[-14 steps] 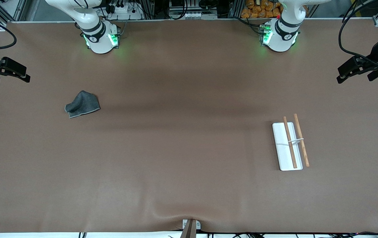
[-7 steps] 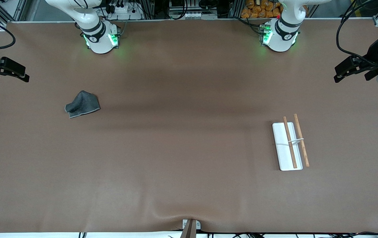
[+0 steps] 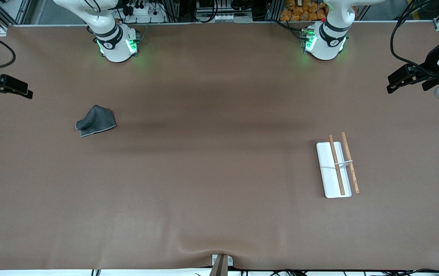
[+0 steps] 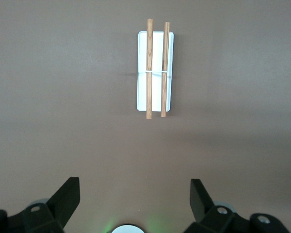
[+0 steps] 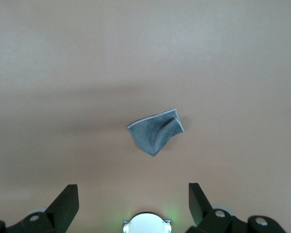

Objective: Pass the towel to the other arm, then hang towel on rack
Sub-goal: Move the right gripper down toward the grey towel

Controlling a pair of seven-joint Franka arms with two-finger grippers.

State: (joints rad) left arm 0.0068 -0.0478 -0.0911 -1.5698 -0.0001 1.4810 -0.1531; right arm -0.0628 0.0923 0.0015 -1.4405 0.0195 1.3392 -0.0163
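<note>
The towel is a dark grey cloth with a paler hem. It lies crumpled on the table toward the right arm's end and also shows in the right wrist view. The rack, a white base plate with two brown rods, stands toward the left arm's end and shows in the left wrist view. My right gripper is open and empty, held high over the right arm's end. My left gripper is open and empty, held high over the left arm's end.
The brown table mat spans the whole view. Both robot bases with green lights stand along the table's edge farthest from the front camera. A small metal clamp sits at the nearest edge.
Both grippers have shifted slightly at the table's ends. The towel and the rack have not moved.
</note>
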